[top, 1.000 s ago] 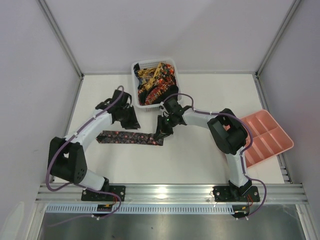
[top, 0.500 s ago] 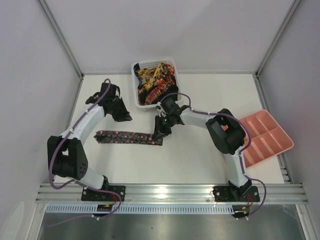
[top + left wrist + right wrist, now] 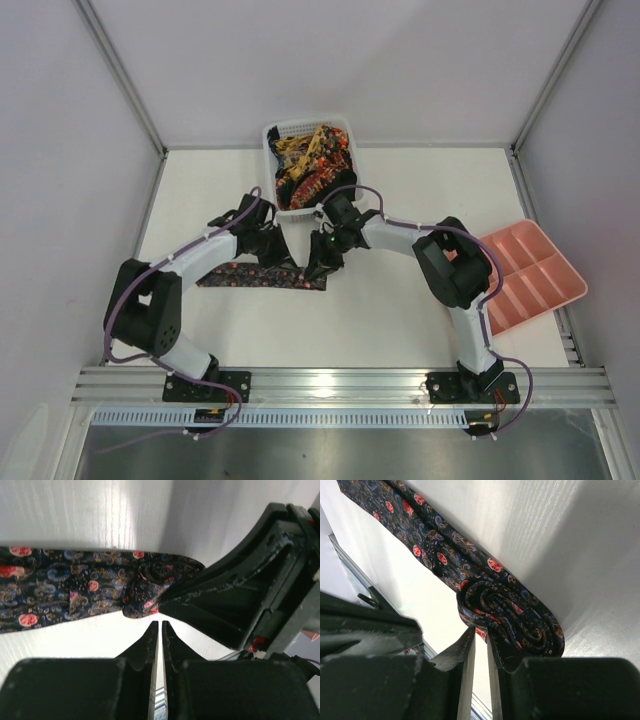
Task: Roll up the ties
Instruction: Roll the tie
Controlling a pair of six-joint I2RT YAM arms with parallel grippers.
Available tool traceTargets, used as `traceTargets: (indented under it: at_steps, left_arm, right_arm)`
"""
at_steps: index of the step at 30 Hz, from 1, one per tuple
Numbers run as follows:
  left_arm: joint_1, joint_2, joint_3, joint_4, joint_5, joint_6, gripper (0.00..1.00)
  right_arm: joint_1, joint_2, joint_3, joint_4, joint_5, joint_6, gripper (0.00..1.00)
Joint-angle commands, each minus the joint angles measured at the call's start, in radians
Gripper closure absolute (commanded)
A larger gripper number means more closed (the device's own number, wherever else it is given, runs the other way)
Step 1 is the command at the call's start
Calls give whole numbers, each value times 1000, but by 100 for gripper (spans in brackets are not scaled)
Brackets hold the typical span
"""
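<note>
Flat white counter (image 3: 400, 310) enclosed by pale grey walls (image 3: 330, 60); left fingers (image 3: 145, 647) pressed together, empty; right fingers (image 3: 462, 652) slightly open at the dark red-flowered paisley fabric necktie (image 3: 510, 610), its rolled end at their tips.

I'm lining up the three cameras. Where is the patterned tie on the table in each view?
Top external: the tie lies flat, left of centre, and ends at the right gripper.
Left wrist: it runs across the left half.
Right wrist: it runs from the top left to the centre.
Shared landmark: its rolled end, at the right gripper's tips.
</note>
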Motion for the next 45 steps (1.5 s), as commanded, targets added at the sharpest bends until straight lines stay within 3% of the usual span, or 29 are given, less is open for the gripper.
traceTargets:
  at_steps: [1, 16, 20, 26, 27, 29, 30, 33, 37, 45]
  left_arm:
    - [-2, 39, 0, 96, 23, -21, 90]
    - [-14, 183, 41, 164, 50, -34, 90]
    - [-14, 207, 49, 161, 50, -27, 90]
    - [-14, 220, 53, 152, 49, -16, 91]
    - [-16, 221, 53, 150, 47, -15, 91]
    - [-14, 220, 53, 149, 44, -13, 91]
    - [-14, 221, 53, 147, 44, -11, 91]
    - [-14, 226, 53, 145, 43, -11, 91]
    - [-14, 227, 55, 136, 29, -4, 92]
    - [-14, 224, 44, 139, 26, -4, 92]
  right_arm:
    - [-17, -37, -13, -1, 19, 2, 78]
    - [-25, -52, -25, 13, -42, 22, 78]
    - [-43, -110, -37, -32, -24, -17, 72]
    - [-114, -235, -132, -56, 1, -67, 50]
    - [-124, -244, -149, -50, -5, -73, 41]
    - [-155, -253, -209, -9, -33, -72, 32]
    - [-163, -252, -232, 16, -72, -63, 22]
    - [-177, -221, -281, 126, -151, -38, 11]
    - [-175, -174, -324, 261, -166, 20, 11]
    - [-131, -106, -320, 344, -119, 104, 20]
